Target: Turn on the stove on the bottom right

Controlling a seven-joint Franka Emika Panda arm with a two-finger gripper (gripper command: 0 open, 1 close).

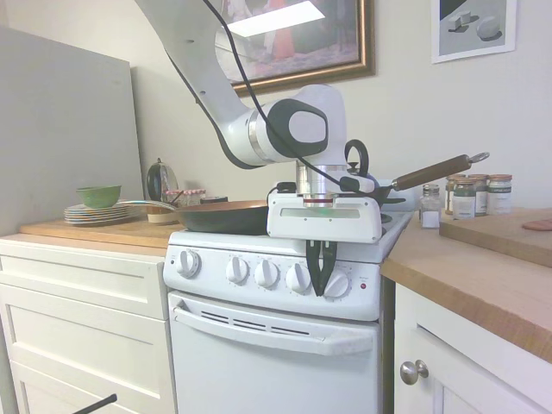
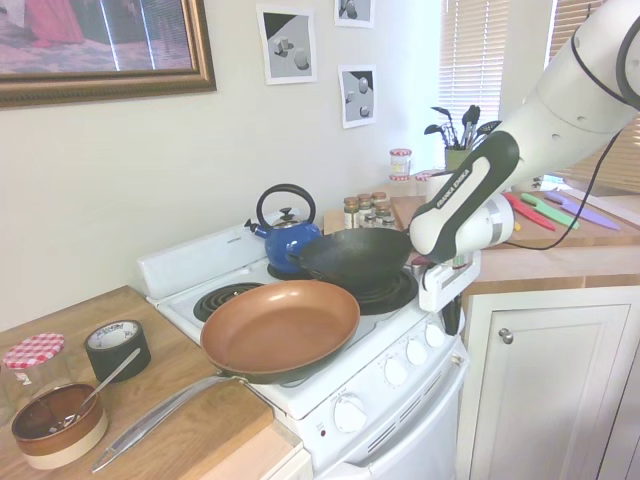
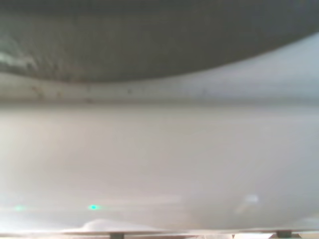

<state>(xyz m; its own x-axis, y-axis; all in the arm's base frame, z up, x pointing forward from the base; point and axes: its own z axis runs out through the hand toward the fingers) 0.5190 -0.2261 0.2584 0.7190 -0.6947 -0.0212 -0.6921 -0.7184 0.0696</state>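
— What does the stove [image 1: 276, 345] look like from here?
— Narrow white range set between the white drawers [image 1: 82, 328] and the wooden countertop [image 1: 483, 276]. Five round white knobs on the front panel, a small red light [image 1: 362, 285] at the right end.
— And the gripper [image 1: 322, 285]?
— Pointing down in front of the panel, between the fourth knob [image 1: 298, 277] and the rightmost knob [image 1: 336, 284]. Its black fingers are nearly together, holding nothing.
— Does the other side add anything?
— Yes: coil burners, a copper frying pan [image 2: 280, 328], a black wok [image 2: 350, 255] and a blue kettle [image 2: 285, 240]. The wrist view is only a blur of white and dark.
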